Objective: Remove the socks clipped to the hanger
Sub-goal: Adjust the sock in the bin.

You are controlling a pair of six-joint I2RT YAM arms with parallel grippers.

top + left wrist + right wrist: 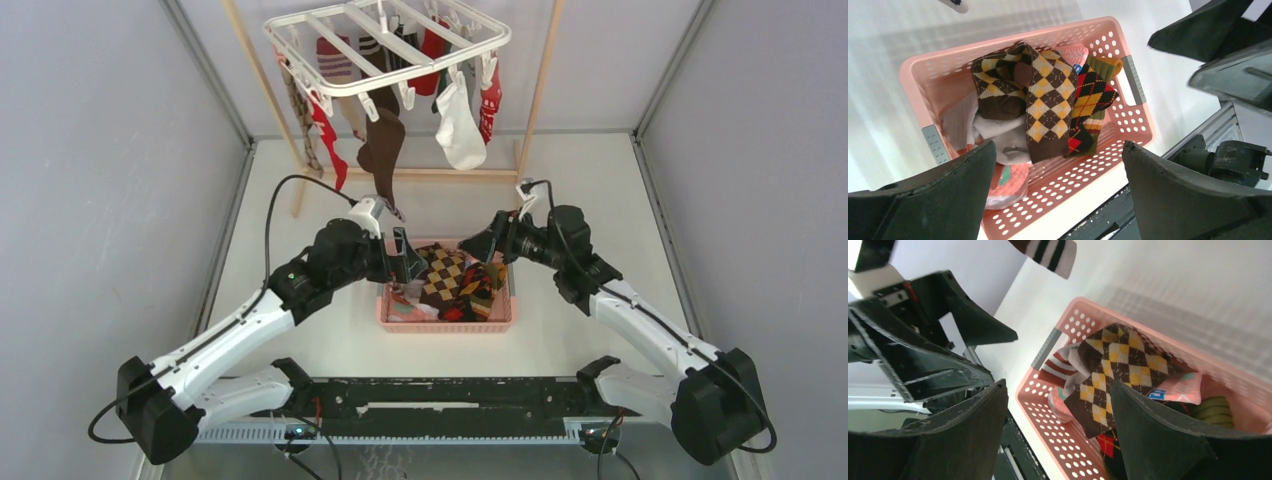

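The white hanger hangs at the back with several socks clipped under it: a red one, a dark brown one, a white one and others. My left gripper is open and empty over the left part of the pink basket; in its wrist view the jaws stand wide apart. My right gripper is open and empty over the basket's right part, also wide apart in its wrist view. A brown argyle sock lies loose in the basket on top of others.
The pink basket holds several loose socks, including a red-black argyle one. The wooden rack's poles and low crossbar stand behind it. A striped sock end hangs above. Grey walls close in both sides.
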